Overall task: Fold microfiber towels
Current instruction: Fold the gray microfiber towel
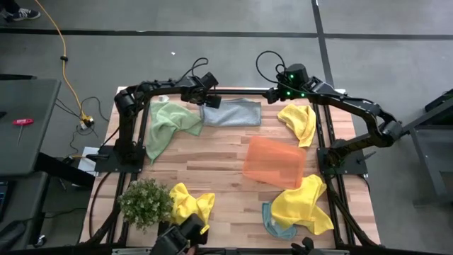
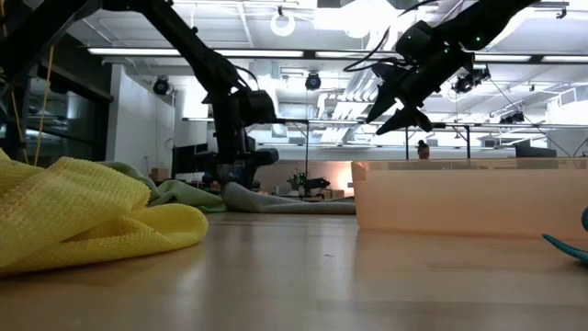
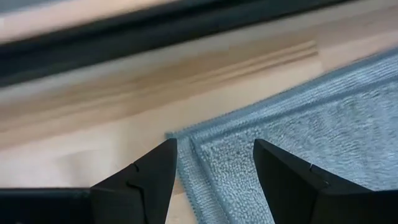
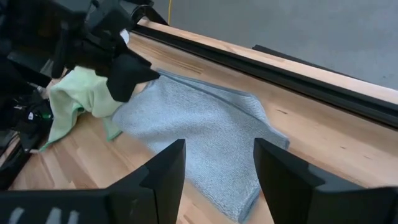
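Note:
A grey-blue towel (image 1: pixel 230 113) lies flat at the table's far middle; it also shows in the low view (image 2: pixel 276 200). My left gripper (image 1: pixel 205 88) is open, low over the towel's left end. In the left wrist view (image 3: pixel 214 168) its fingers stand on either side of the towel's hemmed corner (image 3: pixel 186 140). My right gripper (image 1: pixel 287 83) is open and empty, raised above the towel's right end (image 4: pixel 219 168). A pale green towel (image 1: pixel 166 124) lies crumpled to the left of the grey-blue one.
A yellow towel (image 1: pixel 299 120) lies at the far right. The orange bin (image 1: pixel 274 161) sits right of centre. More yellow towels (image 1: pixel 191 204) (image 1: pixel 304 205), a teal towel (image 1: pixel 272 225) and a potted plant (image 1: pixel 145 202) lie along the near edge. Bare wood shows at centre left.

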Controlling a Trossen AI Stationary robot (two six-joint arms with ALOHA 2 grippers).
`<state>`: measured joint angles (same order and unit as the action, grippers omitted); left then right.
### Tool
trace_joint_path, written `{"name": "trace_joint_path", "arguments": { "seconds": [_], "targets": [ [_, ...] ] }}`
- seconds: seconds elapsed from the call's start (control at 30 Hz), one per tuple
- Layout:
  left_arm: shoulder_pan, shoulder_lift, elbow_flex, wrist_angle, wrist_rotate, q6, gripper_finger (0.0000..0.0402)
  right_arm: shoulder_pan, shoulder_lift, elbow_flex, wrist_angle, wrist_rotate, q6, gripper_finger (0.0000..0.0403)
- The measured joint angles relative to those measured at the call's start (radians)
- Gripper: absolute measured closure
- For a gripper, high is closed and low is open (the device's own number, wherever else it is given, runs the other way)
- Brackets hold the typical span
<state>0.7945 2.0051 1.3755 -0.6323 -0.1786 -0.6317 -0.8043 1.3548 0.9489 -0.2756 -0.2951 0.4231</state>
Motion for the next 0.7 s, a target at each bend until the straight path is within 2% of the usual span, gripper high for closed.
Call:
{"name": "trace_joint_path", "arguments": {
  "seconds": [0.1,0.33,0.47,0.7],
  "targets": [
    [0.009,0.001,-0.014,0.032,0.037,-0.029,0.0200,0.000,0.000,0.000,0.004,0.001,0.005,0.0221],
    [0.025,0.022,-0.015,0.033,0.033,-0.024,0.0208,0.000,0.000,0.000,0.008,0.001,0.005,0.0221],
    [0.024,0.032,-0.016,0.039,0.069,-0.028,0.0234,0.000,0.000,0.000,0.008,0.001,0.005,0.0221],
    [0.015,0.025,-0.016,0.048,0.061,-0.018,0.0281,0.000,0.000,0.000,0.008,0.024,0.006,0.0221]
  ]
}}
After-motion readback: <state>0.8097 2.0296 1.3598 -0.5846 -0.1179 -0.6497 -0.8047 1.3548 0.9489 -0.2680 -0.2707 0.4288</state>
